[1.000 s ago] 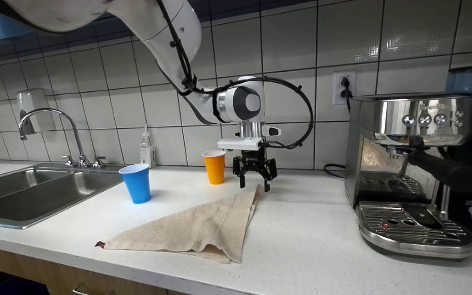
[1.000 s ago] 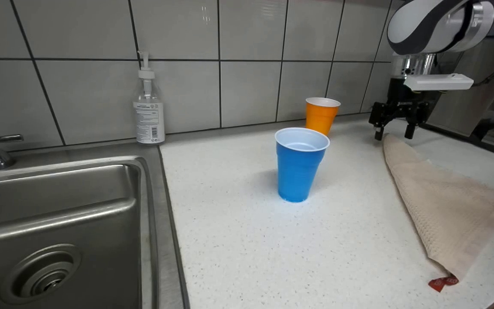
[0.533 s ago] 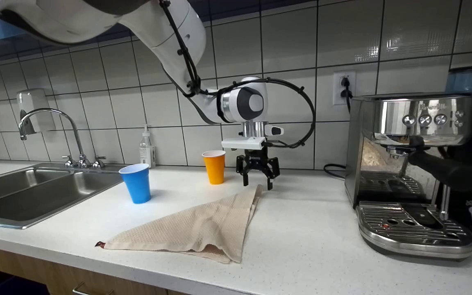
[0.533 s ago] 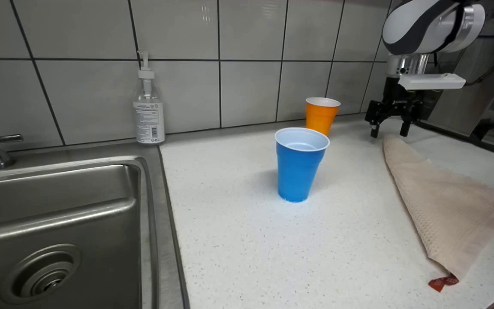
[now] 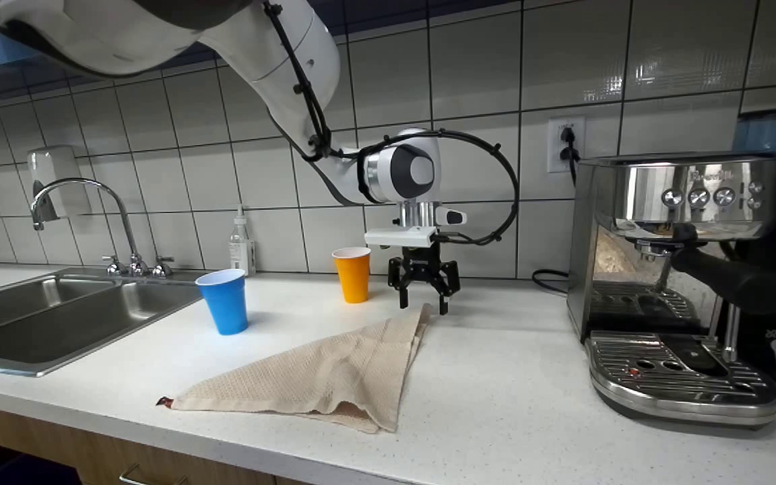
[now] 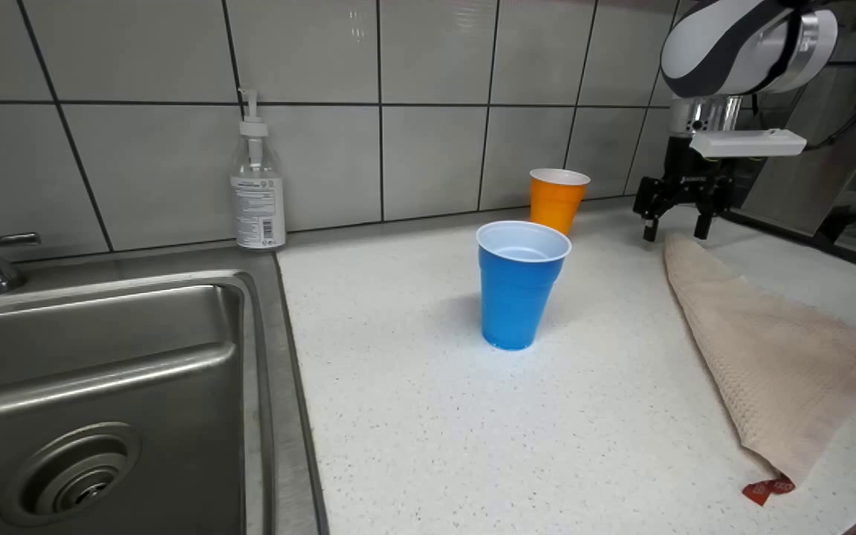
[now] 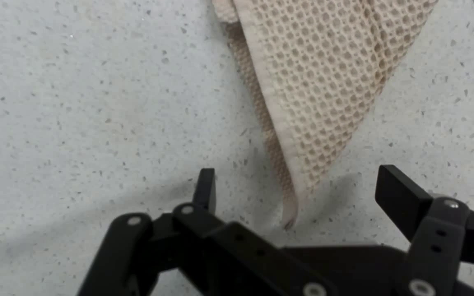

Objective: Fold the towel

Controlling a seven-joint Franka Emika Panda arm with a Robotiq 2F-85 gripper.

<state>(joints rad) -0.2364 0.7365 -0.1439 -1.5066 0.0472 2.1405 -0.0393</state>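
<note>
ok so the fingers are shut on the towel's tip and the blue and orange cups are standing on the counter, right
The fingers are not shut: they stand open, and the wrist view shows counter between each of them and the tip of the towel. The blue cup and orange cup do stand on the counter.

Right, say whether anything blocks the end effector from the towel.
Nothing visible does: in the wrist view, the open end effector has a corner of the towel showing in its gap. The orange cup stands to one side.

Kitchen, sink (image 5: 78, 320) (a double one), espresso machine (image 5: 681, 296)
</note>
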